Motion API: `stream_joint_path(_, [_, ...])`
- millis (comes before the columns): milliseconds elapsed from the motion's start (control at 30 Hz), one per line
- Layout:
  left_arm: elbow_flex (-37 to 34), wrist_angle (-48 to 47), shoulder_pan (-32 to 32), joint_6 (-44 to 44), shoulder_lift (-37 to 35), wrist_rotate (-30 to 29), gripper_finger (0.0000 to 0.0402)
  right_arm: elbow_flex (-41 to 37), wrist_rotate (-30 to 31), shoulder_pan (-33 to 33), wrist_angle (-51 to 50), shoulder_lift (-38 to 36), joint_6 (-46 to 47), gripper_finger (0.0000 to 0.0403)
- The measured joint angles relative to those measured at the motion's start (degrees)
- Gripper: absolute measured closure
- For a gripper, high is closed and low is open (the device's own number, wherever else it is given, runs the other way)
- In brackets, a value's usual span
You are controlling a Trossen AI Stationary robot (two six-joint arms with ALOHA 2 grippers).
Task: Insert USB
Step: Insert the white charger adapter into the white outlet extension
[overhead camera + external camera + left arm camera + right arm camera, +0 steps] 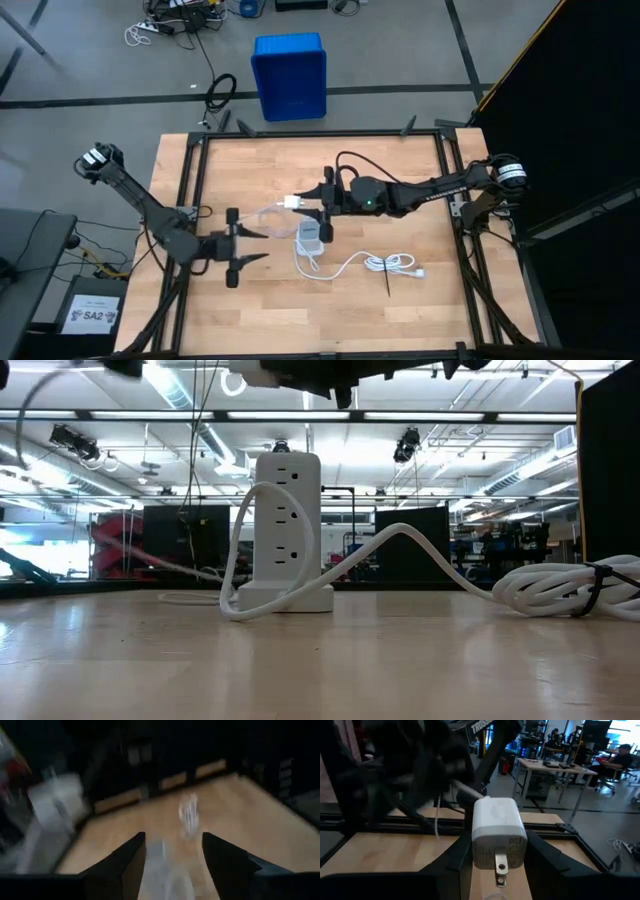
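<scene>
Close in on the right wrist view, the right gripper (497, 870) has its two dark fingers (457, 860) closed on the sides of a small white charger block (497, 830). The block's metal prongs (500, 872) point back toward the camera. The USB cable (462, 789), thin and pale, leaves the far end of the block and runs off toward the other arm.

From above, this gripper hangs over the middle of the wooden surface (400, 310), with the block just beyond a white power strip (309, 237) that stands upright. From the block the cable loops in a loose arc toward the left gripper (262, 245). That gripper sits near the strip on its left side and points toward it, with its fingers (125, 865) well apart. A blurred pale shape lies between them. I cannot tell whether it touches either finger, so nothing is plainly held.

At table height the strip's outlets face the camera, and its thick white cord (400, 540) curls in front of it. The cord then rises and falls away to a coil (550, 588) bound with a black tie (592, 586), lying on the surface well apart from the strip.

Past the far edge a blue bin (290, 75) stands on the floor. Farther off in the room, a person (620, 755) sits at a desk.
</scene>
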Motion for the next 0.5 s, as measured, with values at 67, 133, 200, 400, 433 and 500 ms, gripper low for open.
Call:
stream_joint_path(67, [-1.64, -1.71, 0.00, -4.13, 0.67, 0.86, 0.0220, -0.04, 0.08, -0.35, -0.02, 0.02, 0.12, 0.0296])
stream_joint_path(133, [-3.11, -1.03, -0.10, -6.31, 1.17, 1.98, 0.0220, -0.04, 0.34, -0.69, 0.02, 0.02, 0.57, 0.0296])
stream_joint_path(200, [-4.51, -1.22, -0.34, -8.29, 1.36, 4.23, 0.0220, -0.04, 0.77, -0.90, 0.07, 0.02, 0.80, 0.0296])
stream_joint_path(400, [-6.48, -5.44, -0.55, -15.32, 1.35, 4.27, 0.0220, -0.07, 0.80, -2.07, -0.20, 0.02, 1.40, 0.0296])
stream_joint_path(433, [-6.51, -7.28, -0.55, -16.90, 1.35, 3.68, 0.0220, -0.09, 1.14, -2.29, -0.37, 0.02, 1.43, 0.0296])
stream_joint_path(500, [-6.51, -8.19, -0.58, -18.60, 1.35, 3.33, 0.0220, -0.09, 1.54, -2.82, -0.82, 0.02, 1.43, 0.0296])
